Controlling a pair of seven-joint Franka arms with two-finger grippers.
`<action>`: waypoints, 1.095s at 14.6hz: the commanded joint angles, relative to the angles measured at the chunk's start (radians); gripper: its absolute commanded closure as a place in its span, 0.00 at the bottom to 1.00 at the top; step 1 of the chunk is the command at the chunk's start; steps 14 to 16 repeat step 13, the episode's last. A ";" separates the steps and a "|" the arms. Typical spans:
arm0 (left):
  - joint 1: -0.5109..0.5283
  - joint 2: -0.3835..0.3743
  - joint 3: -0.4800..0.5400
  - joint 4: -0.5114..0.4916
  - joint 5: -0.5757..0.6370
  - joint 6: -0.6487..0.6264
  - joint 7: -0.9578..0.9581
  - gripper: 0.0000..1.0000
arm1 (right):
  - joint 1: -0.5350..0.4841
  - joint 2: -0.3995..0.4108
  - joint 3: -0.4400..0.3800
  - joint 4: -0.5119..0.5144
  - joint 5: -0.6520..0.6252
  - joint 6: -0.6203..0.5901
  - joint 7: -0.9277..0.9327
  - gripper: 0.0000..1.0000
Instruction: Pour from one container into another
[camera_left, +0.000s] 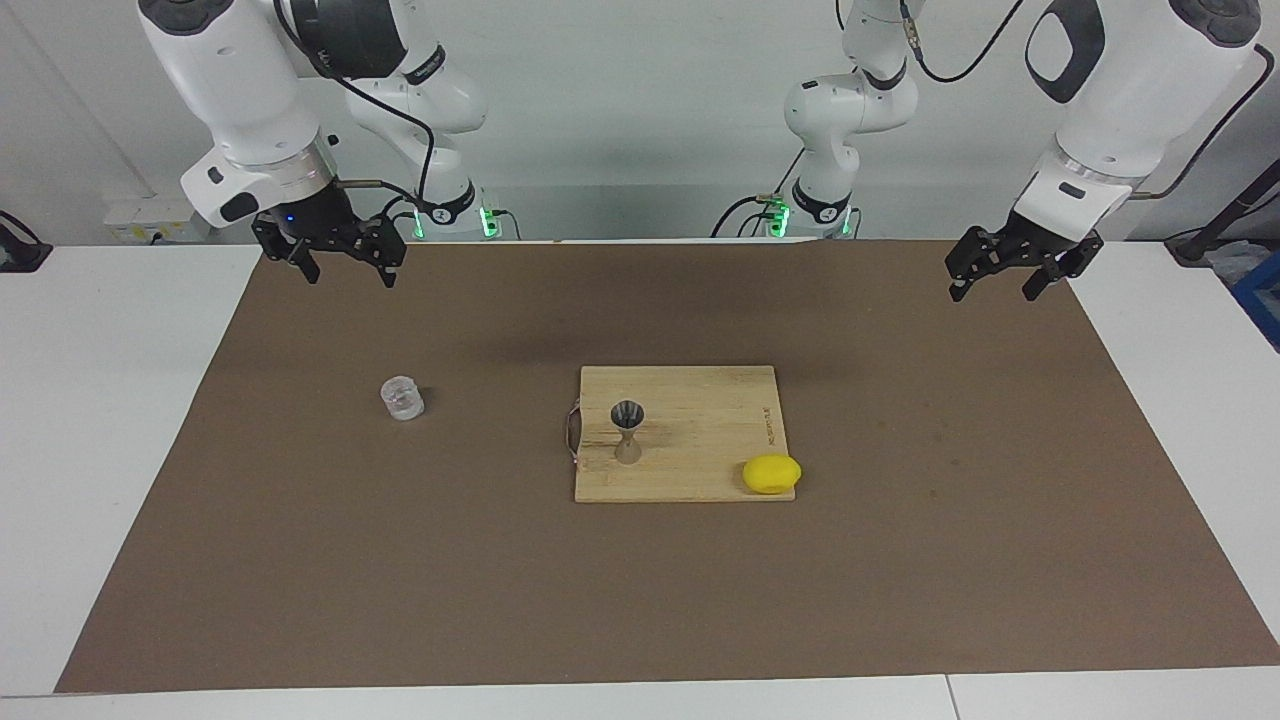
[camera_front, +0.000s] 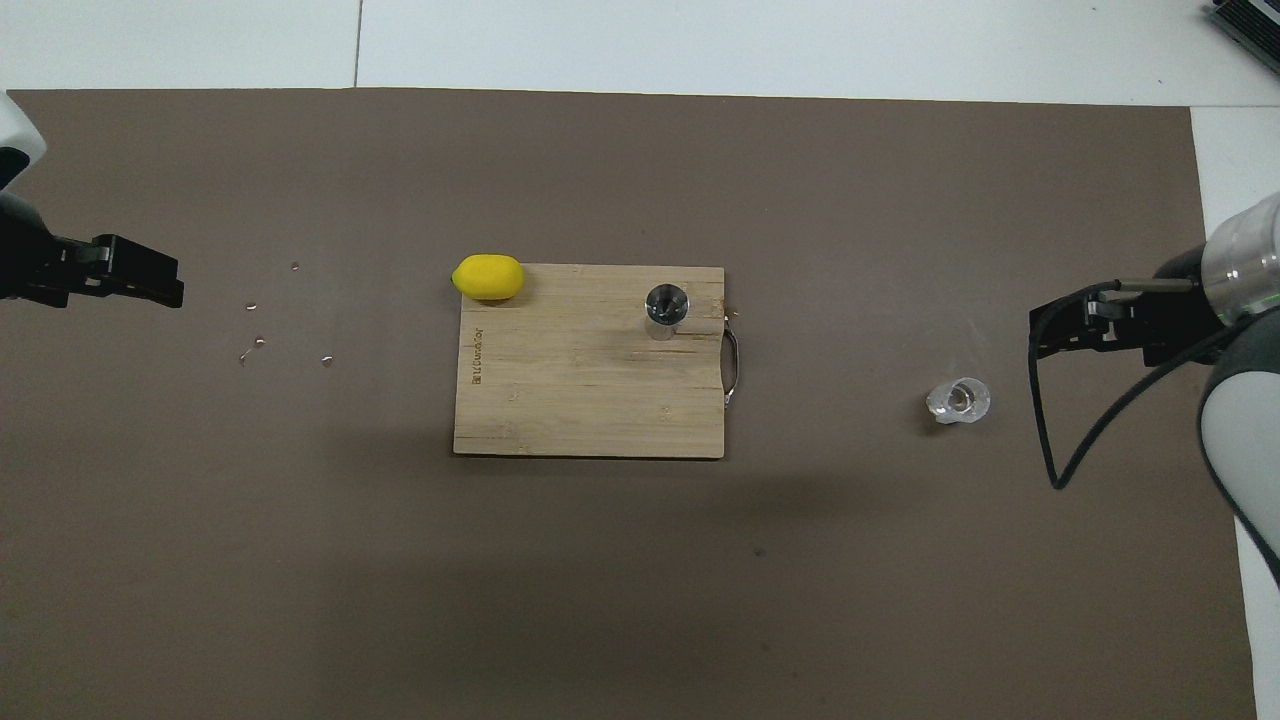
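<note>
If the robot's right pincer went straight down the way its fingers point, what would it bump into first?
Probably just the brown mat. The right pincer hangs open, pointing down over the mat. The glass cup stands close to the spot below, so a straight drop may only narrowly miss it, though depth is hard to judge.

Burnt-in brand mark on cutting board (camera_front: 590, 400), too small to read.

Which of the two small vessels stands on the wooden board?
The metal jigger: hourglass-shaped, it stands upright on the board near the handle. The clear glass cup stands off the board on the brown mat, toward the right arm's end.
</note>
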 joint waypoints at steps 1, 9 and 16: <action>0.010 -0.027 -0.007 -0.034 0.016 0.020 -0.010 0.00 | -0.005 0.000 0.002 0.005 0.002 0.010 -0.012 0.00; 0.010 -0.027 -0.007 -0.036 0.016 0.020 -0.008 0.00 | -0.003 -0.005 0.007 -0.012 -0.036 0.059 -0.013 0.00; 0.010 -0.027 -0.007 -0.034 0.016 0.020 -0.008 0.00 | -0.003 -0.005 0.009 -0.013 -0.036 0.059 -0.013 0.00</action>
